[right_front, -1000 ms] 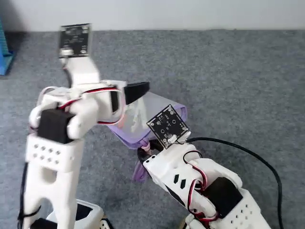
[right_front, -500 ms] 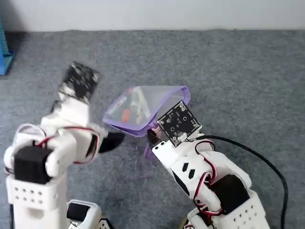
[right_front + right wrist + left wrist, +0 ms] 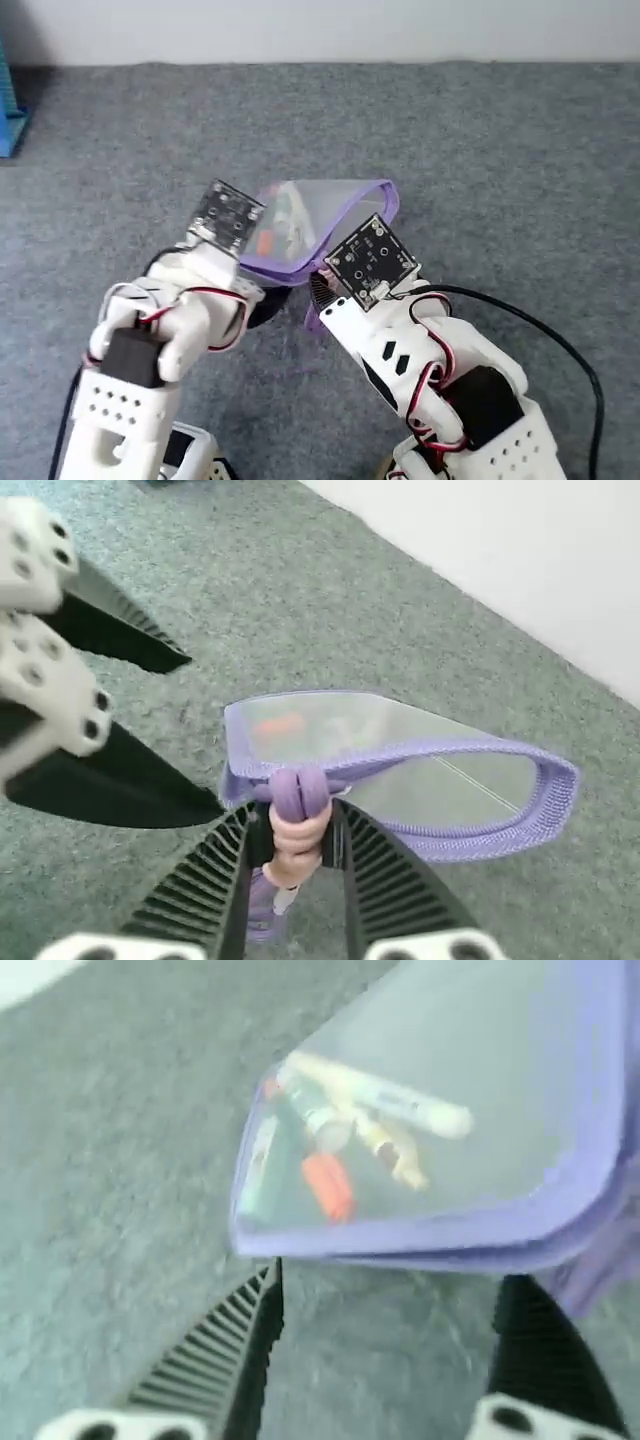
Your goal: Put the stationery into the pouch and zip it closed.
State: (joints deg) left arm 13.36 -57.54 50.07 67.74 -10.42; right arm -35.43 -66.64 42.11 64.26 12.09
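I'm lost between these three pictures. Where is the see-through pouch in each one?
High view: the pouch is mid-picture, between the two arms.
Left wrist view: the pouch is just beyond the left gripper, whose jaws stand apart.
Right wrist view: the pouch is held at its purple corner by the right gripper.
Shared landmark: the orange item inside the pouch.

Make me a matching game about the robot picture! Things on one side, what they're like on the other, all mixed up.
Things:
1. pouch
2. left tool
3. right tool
4. pens

What they're like:
A. open
B. inside the pouch
C. see-through with a purple edge
D. shut on the pouch

Pairs: 1-C, 2-A, 3-D, 4-B
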